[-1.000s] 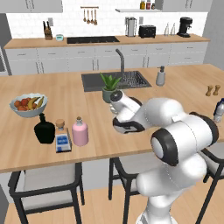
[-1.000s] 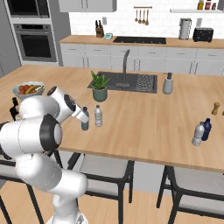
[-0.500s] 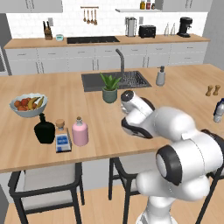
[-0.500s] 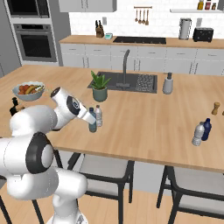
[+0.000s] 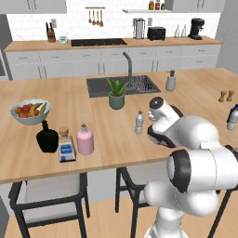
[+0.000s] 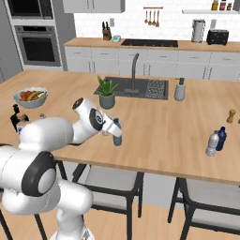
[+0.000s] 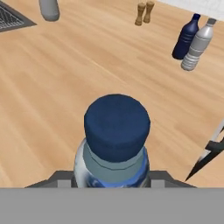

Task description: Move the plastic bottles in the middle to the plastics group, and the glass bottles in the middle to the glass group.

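My gripper [image 6: 116, 135] is shut on a small plastic bottle [image 7: 114, 144] with a dark blue cap and a clear body, held upright low over the island's front part. Another slim clear plastic bottle [image 5: 139, 122] stands in the middle of the counter, left of my arm. At the far right stands the plastics group: a dark blue bottle [image 6: 221, 138] beside a greyish-white one [image 6: 212, 143]. At the left stands the glass group: a black flask [image 5: 47, 138] and a square bottle [image 5: 66, 148] with a blue label. The pink glass bottle [image 5: 85, 141] stands right next to them.
A potted plant [image 5: 116, 94] and a sink [image 5: 139, 86] lie behind the working area. A fruit bowl [image 5: 30, 111] sits at the left, a grey soap dispenser [image 5: 170, 81] and two brown shakers [image 5: 225, 96] toward the right. Stools stand under the counter's front edge.
My gripper has carried the blue-capped bottle to the right along the counter. The slim clear bottle, hidden by my arm before, now shows in the left base view.
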{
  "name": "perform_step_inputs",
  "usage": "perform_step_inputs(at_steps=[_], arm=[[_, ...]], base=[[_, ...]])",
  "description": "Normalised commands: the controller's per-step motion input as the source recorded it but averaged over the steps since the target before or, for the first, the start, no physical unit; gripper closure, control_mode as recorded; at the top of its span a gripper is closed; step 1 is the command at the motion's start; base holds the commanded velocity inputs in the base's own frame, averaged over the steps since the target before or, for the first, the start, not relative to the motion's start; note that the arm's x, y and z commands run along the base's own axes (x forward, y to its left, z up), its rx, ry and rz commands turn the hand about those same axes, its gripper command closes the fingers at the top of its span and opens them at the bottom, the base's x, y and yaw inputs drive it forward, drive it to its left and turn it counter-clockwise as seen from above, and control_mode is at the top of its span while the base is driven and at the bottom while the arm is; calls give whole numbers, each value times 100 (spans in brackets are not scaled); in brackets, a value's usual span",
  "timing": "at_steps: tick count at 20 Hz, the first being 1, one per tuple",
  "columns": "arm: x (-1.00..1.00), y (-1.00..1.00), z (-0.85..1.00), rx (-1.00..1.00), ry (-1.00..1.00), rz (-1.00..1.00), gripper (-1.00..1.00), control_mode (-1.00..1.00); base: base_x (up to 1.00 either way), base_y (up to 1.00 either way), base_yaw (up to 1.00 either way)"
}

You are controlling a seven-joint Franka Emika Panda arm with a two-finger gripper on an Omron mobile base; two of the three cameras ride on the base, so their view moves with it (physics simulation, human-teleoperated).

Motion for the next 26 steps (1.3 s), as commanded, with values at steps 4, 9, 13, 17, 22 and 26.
perform_step_inputs(at_steps=[4, 9, 13, 17, 22, 26], arm=[[0, -88, 0, 0, 0, -4, 100, -100], [0, -92, 0, 0, 0, -4, 100, -100], [0, -91, 6, 0, 0, -3, 100, -100], [0, -86, 5, 0, 0, -3, 100, -100], [6, -74, 4, 0, 0, -5, 100, -100], [10, -63, 0, 0, 0, -5, 100, -100]], base=[[0, 0, 0], [0, 0, 0], [0, 0, 0], [0, 0, 0], [0, 0, 0], [0, 0, 0]])
